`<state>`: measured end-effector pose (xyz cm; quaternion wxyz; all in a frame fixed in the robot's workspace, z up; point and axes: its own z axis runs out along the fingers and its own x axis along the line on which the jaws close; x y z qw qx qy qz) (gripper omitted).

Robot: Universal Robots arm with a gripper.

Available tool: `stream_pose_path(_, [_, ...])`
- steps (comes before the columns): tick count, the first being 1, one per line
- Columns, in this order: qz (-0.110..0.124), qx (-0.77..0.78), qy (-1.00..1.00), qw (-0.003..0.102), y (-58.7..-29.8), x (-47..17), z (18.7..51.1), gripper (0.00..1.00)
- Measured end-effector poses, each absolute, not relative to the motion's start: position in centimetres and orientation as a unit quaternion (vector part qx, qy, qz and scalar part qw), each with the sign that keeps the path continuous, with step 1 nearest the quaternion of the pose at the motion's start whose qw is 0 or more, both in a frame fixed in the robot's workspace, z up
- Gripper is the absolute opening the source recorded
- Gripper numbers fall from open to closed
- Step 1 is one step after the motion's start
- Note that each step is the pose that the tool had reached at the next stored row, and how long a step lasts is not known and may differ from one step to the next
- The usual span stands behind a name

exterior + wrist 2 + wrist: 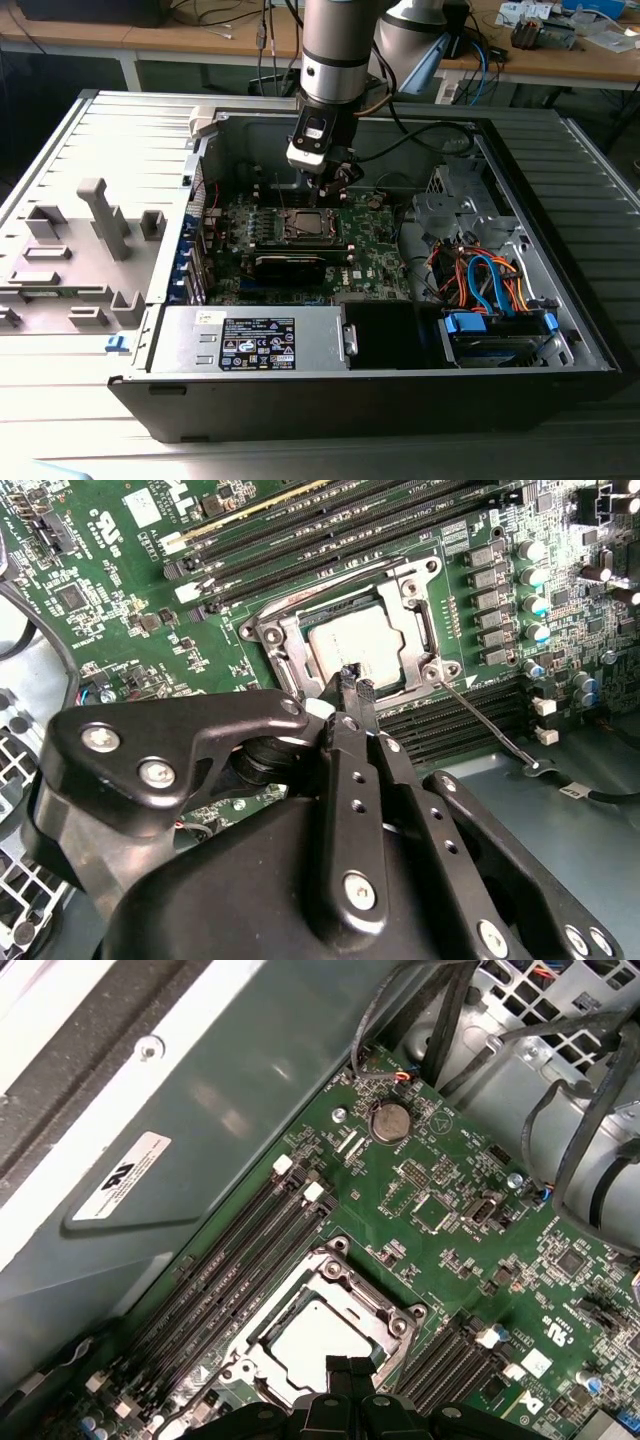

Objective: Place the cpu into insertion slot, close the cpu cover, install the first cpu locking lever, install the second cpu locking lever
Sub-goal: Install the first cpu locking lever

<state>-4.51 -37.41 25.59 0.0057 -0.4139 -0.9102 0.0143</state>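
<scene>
The cpu (358,645) shows its silver-grey top inside the insertion slot, whose pin field is hidden beneath it. The cpu cover (415,588) lies flat over it, framing the chip through its window; both wrist views show this, with the cpu (322,1335) and cover (300,1272) close below the fingers. A thin locking lever (490,725) sticks out from the socket corner across the memory slots. My gripper (350,680) hovers at the socket's edge, shut with nothing in it. In the exterior view the gripper (335,180) hangs just above the socket area (308,226).
Long black memory slots (225,1280) run beside the socket. The case wall (200,1090) stands close behind them. A coin battery (390,1120) sits on the board, a power supply (255,340) lies at the case front, and a drive bay with coloured cables (485,285) is on the exterior view's right.
</scene>
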Motion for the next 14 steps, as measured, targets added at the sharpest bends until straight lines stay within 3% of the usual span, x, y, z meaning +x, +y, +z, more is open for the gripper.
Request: stream_pose_path(14, [0.014,-0.403,-0.915,0.006,-37.41,-4.51,25.59,0.11])
